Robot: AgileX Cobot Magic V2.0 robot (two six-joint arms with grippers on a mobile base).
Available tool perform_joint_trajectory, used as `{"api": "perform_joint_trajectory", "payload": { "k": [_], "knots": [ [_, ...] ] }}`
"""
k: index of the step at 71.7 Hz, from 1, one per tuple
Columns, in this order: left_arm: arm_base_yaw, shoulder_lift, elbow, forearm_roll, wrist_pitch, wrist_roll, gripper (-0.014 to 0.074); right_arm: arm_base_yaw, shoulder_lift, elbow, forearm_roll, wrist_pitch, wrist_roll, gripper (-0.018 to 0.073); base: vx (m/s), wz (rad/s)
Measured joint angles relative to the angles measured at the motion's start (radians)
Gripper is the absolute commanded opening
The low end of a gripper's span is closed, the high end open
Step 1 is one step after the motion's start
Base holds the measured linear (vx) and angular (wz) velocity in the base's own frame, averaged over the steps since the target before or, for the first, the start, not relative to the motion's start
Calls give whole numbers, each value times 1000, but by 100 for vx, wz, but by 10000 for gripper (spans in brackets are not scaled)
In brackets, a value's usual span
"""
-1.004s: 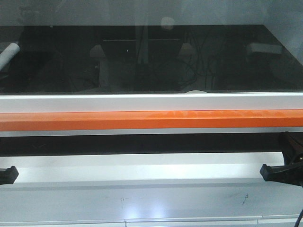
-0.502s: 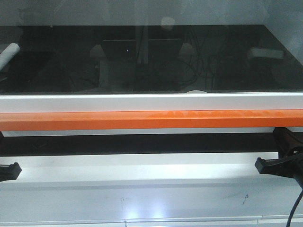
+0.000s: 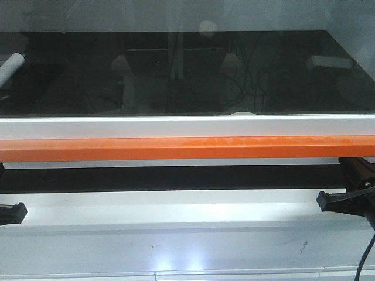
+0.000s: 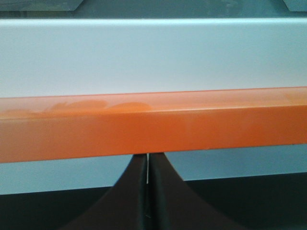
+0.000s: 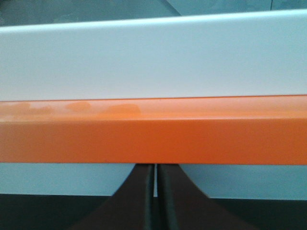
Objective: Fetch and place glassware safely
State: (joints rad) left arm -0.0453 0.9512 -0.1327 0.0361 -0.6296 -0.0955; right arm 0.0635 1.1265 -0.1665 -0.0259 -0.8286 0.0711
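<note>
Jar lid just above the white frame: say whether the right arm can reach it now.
Probably not: the right end effector sits shut below the orange bar, and the glass pane seems to stand before the jar lid.

White bench [image 3: 187,249] along the bottom, scuffed with small dark marks. Orange rail [image 3: 176,148] and white frame [image 3: 176,126] run above it.

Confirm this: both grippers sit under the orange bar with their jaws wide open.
Not open: the wrist views show both sets of jaws closed, only a thin slit between. The left gripper and right gripper do sit under the orange bar.
</note>
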Motion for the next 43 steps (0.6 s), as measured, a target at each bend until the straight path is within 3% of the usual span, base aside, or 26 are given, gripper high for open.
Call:
{"api": "perform_joint_trajectory", "payload": {
  "k": [43],
  "knots": [
    [0,1,0,0,-6,8,-7,0,-3,-55,-5,118,-47,-1,0,0]
  ]
}}
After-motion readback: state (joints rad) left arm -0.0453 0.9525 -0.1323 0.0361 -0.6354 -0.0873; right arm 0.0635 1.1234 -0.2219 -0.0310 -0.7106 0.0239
